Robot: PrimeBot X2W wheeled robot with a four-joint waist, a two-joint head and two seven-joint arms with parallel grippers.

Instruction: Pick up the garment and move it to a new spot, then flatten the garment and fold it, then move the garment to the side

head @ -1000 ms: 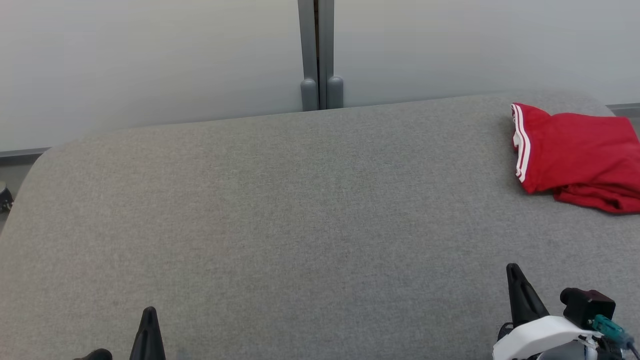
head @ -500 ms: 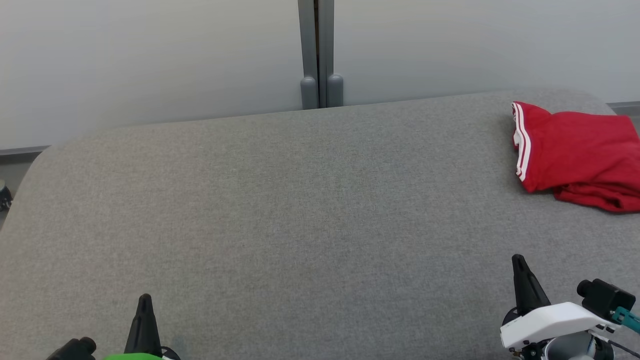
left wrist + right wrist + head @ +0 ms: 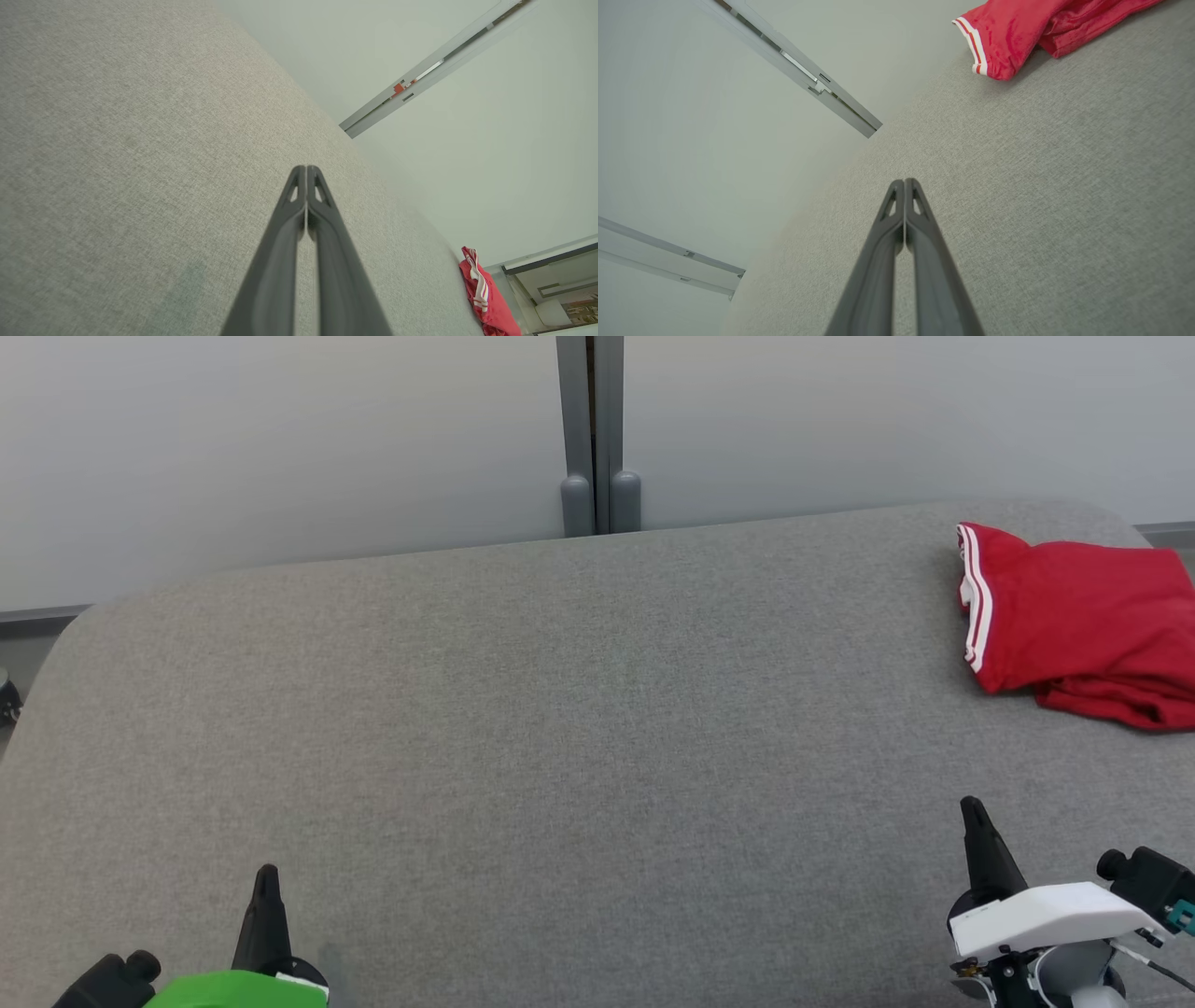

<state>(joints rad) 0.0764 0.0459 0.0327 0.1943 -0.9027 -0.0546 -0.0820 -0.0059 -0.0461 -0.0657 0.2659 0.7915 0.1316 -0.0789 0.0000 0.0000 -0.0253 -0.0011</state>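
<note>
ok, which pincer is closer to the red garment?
The right pincer, low on the same side as the garment; the left pincer is across the grey surface.

Probably a lab: grey felt table [image 3: 560, 709] against plain pale partition panels [image 3: 280, 448].

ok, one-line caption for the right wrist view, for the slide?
Right arm's fingers shut and empty over the grey fabric surface, red garment lying ahead.

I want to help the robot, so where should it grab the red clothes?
Probably the white-striped edge of the red clothes, with the right end effector opened and coming from the middle of the table. That edge faces the open side, nearest that arm.
</note>
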